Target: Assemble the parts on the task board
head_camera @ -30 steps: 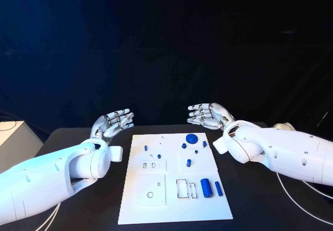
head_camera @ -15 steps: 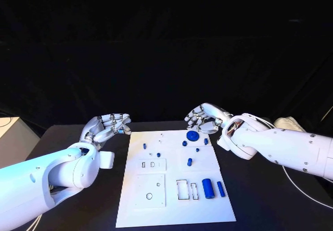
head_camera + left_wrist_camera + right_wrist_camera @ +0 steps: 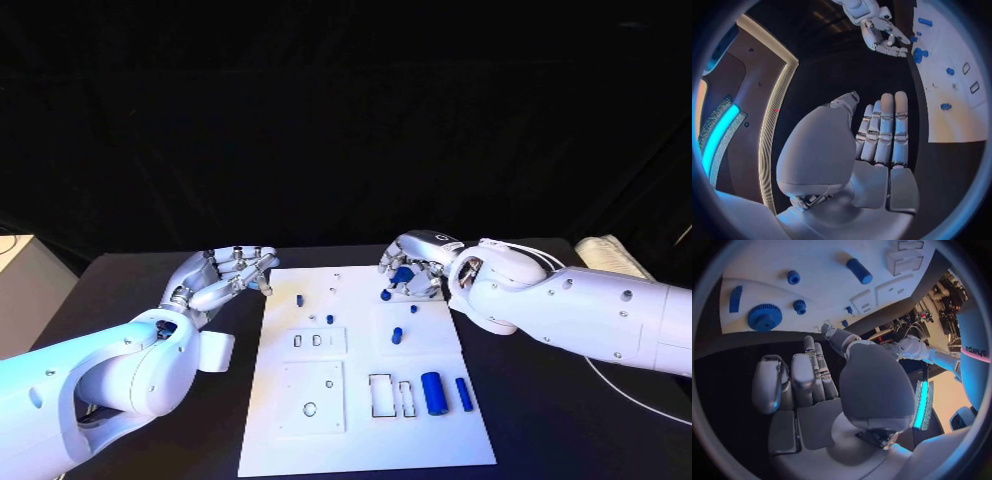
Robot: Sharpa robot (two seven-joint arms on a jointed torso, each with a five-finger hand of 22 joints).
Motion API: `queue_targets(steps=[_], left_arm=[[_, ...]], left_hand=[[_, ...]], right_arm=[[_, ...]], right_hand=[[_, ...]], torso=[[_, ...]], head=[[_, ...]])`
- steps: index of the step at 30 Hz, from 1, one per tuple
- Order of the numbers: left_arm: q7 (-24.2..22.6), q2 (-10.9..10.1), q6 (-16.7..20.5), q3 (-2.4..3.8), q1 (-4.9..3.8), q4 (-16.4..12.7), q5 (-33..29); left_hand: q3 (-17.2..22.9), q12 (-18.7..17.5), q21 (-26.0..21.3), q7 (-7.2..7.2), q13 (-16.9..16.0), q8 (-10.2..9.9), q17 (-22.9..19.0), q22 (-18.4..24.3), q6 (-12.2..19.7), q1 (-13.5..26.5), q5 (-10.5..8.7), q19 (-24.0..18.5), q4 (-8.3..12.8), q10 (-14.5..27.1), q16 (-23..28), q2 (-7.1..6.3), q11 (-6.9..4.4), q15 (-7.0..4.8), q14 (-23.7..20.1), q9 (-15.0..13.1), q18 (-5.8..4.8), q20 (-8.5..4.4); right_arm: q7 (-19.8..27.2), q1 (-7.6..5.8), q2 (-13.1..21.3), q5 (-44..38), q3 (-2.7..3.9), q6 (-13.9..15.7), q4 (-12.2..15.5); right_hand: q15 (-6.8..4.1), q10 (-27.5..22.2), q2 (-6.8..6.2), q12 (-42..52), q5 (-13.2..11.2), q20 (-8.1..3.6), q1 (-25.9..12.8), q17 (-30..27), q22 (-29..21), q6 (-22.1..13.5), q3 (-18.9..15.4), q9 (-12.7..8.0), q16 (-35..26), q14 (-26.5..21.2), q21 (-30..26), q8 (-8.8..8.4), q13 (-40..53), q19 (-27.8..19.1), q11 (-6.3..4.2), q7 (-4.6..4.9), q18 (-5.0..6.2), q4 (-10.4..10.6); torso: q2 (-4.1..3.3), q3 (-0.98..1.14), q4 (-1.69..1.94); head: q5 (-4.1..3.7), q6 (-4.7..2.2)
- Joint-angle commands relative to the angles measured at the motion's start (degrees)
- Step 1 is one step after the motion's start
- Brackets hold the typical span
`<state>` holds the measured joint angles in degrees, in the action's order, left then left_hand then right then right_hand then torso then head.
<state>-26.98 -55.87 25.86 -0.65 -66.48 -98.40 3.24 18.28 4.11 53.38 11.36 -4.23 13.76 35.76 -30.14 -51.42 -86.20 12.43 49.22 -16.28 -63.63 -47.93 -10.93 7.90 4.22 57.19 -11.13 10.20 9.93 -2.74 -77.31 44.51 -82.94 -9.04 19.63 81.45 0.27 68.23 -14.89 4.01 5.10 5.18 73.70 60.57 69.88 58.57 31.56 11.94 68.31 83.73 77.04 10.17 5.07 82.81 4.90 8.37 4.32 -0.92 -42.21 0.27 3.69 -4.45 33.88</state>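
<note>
Hovering over round blue toothed gear [image 3: 402, 273] at far edge of white task board [image 3: 361, 430]: right hand [image 3: 414, 262], fingers curled, holding nothing; left hand [image 3: 224, 275] farther, spread empty.

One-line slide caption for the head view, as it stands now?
Right hand hovers over the blue gear on the task board; left hand open beside it.

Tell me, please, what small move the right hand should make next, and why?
Probably lower the right hand a little and close its fingers on the round blue toothed gear. The hand hovers at the far end of the white task board with nothing in it, and the gear lies free.
</note>
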Motion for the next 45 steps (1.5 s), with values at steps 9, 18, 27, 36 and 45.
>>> queue_targets(steps=[9, 18, 27, 36, 45], left_arm=[[0.62, -0.62, -2.15, 0.2, -0.55, -1.61, 0.83], [0.82, -1.1, -2.22, 0.22, -0.79, -1.77, 0.69], [0.93, -1.24, -2.45, 0.22, -0.88, -1.85, 0.51], [1.08, -1.31, -2.6, 0.22, -0.92, -1.79, 0.38], [1.46, -1.3, -2.6, 0.22, -0.95, -1.74, 0.34]], left_hand=[[0.51, -0.13, 1.16, 0.17, -0.13, -0.23, 0.59, -0.69, -0.01, 0.07, -0.31, -0.77, 0.0, -0.13, -1.22, -0.61, 0.17, 0.09, -0.6, -0.18, 0.22, 0.06], [0.54, -0.14, 1.52, 0.22, -0.15, -0.26, 0.75, -0.92, 0.05, 0.29, -0.34, -0.99, -0.06, -0.06, -1.58, -0.68, 0.21, 0.13, -0.76, -0.23, 0.22, 0.09], [0.54, -0.14, 1.52, 0.22, -0.15, -0.26, 0.75, -0.92, 0.05, 0.29, -0.34, -0.99, -0.06, -0.06, -1.58, -0.68, 0.21, 0.13, -0.76, -0.23, 0.22, 0.09], [0.59, -0.16, 1.76, 0.25, -0.16, -0.3, 0.85, -1.06, 0.12, 0.43, -0.35, -1.14, -0.09, 0.03, -1.81, -0.64, 0.24, 0.17, -0.88, -0.25, 0.22, 0.12], [0.59, -0.16, 1.76, 0.25, -0.16, -0.3, 0.85, -1.06, 0.12, 0.43, -0.35, -1.14, -0.09, 0.03, -1.81, -0.64, 0.24, 0.17, -0.88, -0.25, 0.22, 0.12]], right_arm=[[-6.2, 0.31, -1.04, -8.54, 0.0, -5.02, -0.46], [-7.27, 0.55, -1.55, -9.2, 0.0, -6.05, -1.0], [-8.4, 0.62, -2.09, -9.97, -0.01, -6.05, -2.18], [-8.3, 0.63, -2.55, -9.95, -0.01, -5.64, -2.02], [-7.96, 0.64, -3.03, -9.54, -0.02, -5.96, -1.91]], right_hand=[[0.0, -1.84, -0.34, -0.17, 0.22, 0.45, 0.23, 4.05, 5.57, 0.28, -0.8, 0.79, 4.63, 2.36, 3.96, -0.09, 0.16, 1.32, 0.15, -0.01, -1.45, 0.51], [-0.02, -2.22, 0.05, -0.13, 0.26, 0.65, 0.47, 4.65, 6.53, 0.38, -0.83, 0.99, 5.39, 2.35, 4.61, -0.05, 0.23, 1.56, 0.16, -0.05, -1.6, 0.6], [-0.02, -2.35, 0.5, -0.06, 0.27, 0.78, 0.49, 4.83, 6.98, 0.53, -0.68, 1.14, 5.75, 2.3, 4.92, 0.02, 0.27, 1.64, 0.2, -0.02, -1.66, 0.82], [-0.01, -2.23, 0.89, 0.1, 0.24, 0.88, 0.08, 4.85, 7.18, 0.71, -0.63, 1.32, 6.0, 2.2, 5.07, 0.11, 0.37, 1.61, 0.19, -0.03, -1.66, 1.33], [-0.05, -1.83, 1.23, 0.33, 0.23, 0.91, -0.32, 4.97, 7.49, 1.05, -0.55, 1.55, 6.3, 2.14, 5.28, 0.29, 0.51, 1.63, 0.08, -0.17, -1.69, 1.85]], torso=[[-1.27, -0.3, 0.54], [-1.72, -0.37, 0.78], [-2.12, -0.37, 0.88], [-2.46, -0.39, 1.03], [-2.75, -0.48, 1.17]], head=[[-0.22, -0.07], [-0.6, -0.11], [-0.77, -0.54], [-0.96, -0.74], [-1.06, -0.84]])
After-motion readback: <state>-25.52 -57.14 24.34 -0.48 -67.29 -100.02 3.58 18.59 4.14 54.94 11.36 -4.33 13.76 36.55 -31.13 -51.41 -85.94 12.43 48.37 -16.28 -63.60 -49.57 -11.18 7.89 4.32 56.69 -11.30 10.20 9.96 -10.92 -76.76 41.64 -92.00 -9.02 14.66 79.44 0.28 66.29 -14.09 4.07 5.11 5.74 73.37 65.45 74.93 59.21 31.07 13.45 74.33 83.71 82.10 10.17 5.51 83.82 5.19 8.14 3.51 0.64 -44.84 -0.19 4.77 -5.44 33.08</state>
